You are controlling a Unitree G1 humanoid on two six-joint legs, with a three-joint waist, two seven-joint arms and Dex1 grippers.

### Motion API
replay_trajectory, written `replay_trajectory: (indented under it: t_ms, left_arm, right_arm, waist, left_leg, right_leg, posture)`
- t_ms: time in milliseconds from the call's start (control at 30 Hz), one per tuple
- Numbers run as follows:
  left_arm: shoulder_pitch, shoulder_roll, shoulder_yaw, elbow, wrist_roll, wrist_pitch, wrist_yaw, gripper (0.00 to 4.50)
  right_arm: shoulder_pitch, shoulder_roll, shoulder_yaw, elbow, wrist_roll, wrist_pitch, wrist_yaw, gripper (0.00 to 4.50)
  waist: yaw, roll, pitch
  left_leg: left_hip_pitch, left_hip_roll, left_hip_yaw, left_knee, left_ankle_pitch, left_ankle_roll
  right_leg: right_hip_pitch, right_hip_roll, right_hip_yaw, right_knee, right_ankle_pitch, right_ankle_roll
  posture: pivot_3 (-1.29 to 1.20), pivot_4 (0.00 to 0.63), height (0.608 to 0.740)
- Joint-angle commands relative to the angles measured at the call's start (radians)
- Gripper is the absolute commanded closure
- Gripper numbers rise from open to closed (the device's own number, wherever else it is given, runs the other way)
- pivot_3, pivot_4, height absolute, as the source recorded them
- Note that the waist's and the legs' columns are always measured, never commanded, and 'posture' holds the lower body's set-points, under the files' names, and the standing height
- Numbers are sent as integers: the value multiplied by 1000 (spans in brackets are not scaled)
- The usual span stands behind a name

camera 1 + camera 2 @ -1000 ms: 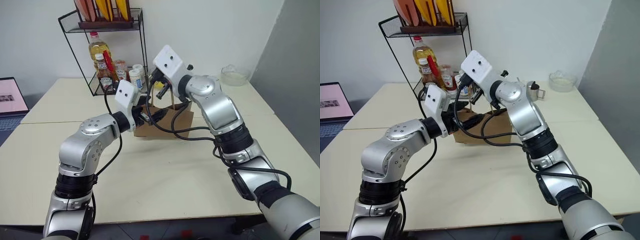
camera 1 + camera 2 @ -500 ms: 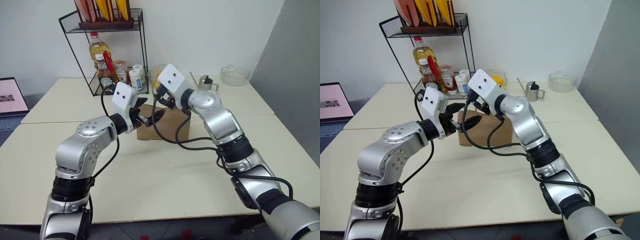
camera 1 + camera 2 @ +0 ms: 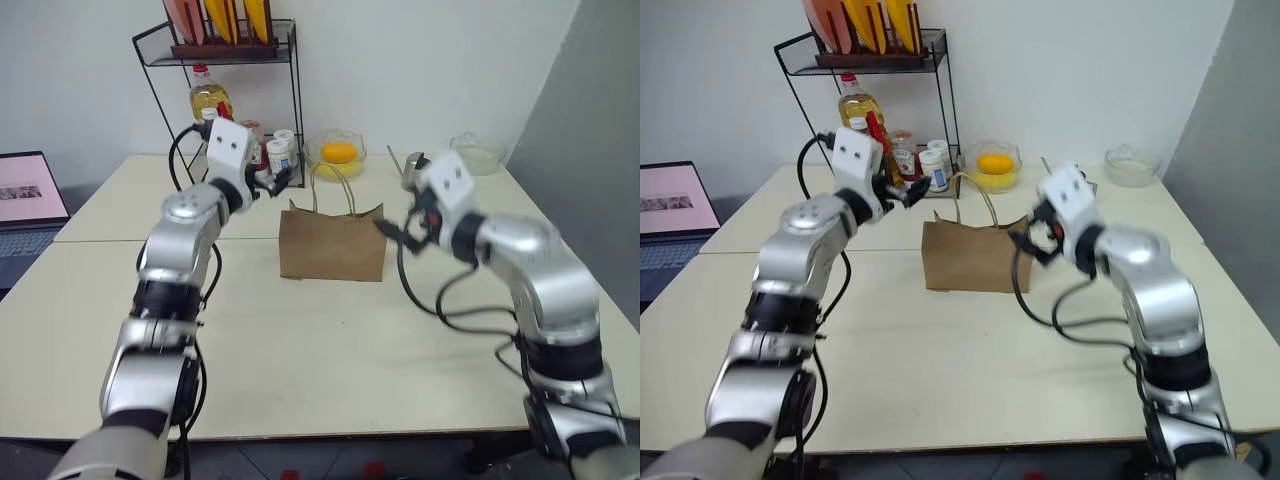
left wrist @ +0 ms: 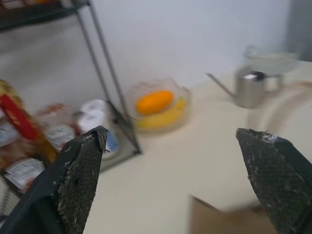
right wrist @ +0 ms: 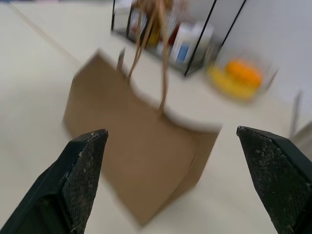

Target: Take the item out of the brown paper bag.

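Still hidden, the small orange soda bottle we are after is presumably down inside the small kraft-brown paper bag (image 3: 332,244), so we cannot tell its exact place. That bag stands upright near the middle of the pale cream desk (image 3: 330,350), its tan twine loop handles (image 3: 333,185) rising above the jagged top edge. Our right gripper (image 3: 400,232) hangs just beside the bag at its three o'clock, black fingers (image 5: 80,178) spread wide and holding nothing. Our left gripper (image 3: 268,180) sits up at the bag's eleven o'clock, near the black wire rack (image 3: 245,110), its fingers (image 4: 80,178) also released and empty. Beyond the bag, at twelve o'clock, a glass bowl of yellow and orange fruit (image 3: 338,154) rests. We judge the extraction not yet done: reaching in, grasping and lifting remain.
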Motion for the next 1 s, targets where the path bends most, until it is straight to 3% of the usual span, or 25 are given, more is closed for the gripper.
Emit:
replay_trajectory:
  t_ms: [33,133,267,533,633,733,833,1000]
  left_arm:
    - [-116,-48,-51,287,98,-193,1,0]
    - [-181,-86,-111,431,180,-267,-33,0]
    - [-186,-101,-203,493,272,-325,-197,0]
    - [-123,-57,-251,387,288,-283,-591,0]
    - [2,-1,-266,157,269,-193,-724,0]
    - [202,54,-260,-223,232,1,-778,0]
    - [346,79,-242,-511,224,179,-738,0]
    - [511,28,-197,-866,224,491,-566,0]
  right_arm:
    - [39,-1,-27,-150,87,38,9,38]
    - [97,-26,-24,-195,92,44,-21,38]
    - [126,-32,-43,-230,106,69,-72,38]
    - [143,-43,-14,-204,100,27,-130,38]
    - [160,-83,-33,-156,88,-19,-124,38]
    - [176,-129,-51,-124,84,-58,-115,38]
    - [189,-147,-62,-114,92,-75,-118,38]
    - [205,-153,-59,-101,97,-93,-123,38]
  waist:
    - [0,1,0]
    - [-2,0,0]
    - [-10,0,0]
    - [-19,1,0]
    - [-21,2,-1]
    - [-25,2,-1]
    - [-25,2,-1]
    - [-17,2,0]
  left_leg:
    - [0,0,0,0,0,0]
    - [0,0,0,0,0,1]
    - [-1,0,0,0,-1,1]
    - [-1,0,0,0,-1,2]
    - [0,0,0,0,-2,3]
    - [1,1,0,0,-2,3]
    - [1,1,0,0,-2,3]
    - [2,1,-1,3,-2,5]
  right_leg:
    - [0,0,0,0,0,0]
    - [0,0,0,0,-1,1]
    - [-1,0,0,0,-2,1]
    - [0,0,-1,1,-5,0]
    - [0,0,-1,1,-6,0]
    - [1,0,-1,1,-6,0]
    - [2,0,-1,3,-7,-1]
    - [3,0,0,9,-7,0]
  posture:
    - [0,150,740]
    - [0,150,740]
    - [0,150,740]
    - [0,150,740]
    - [0,150,740]
    - [0,150,740]
    - [0,150,740]
    - [0,150,740]
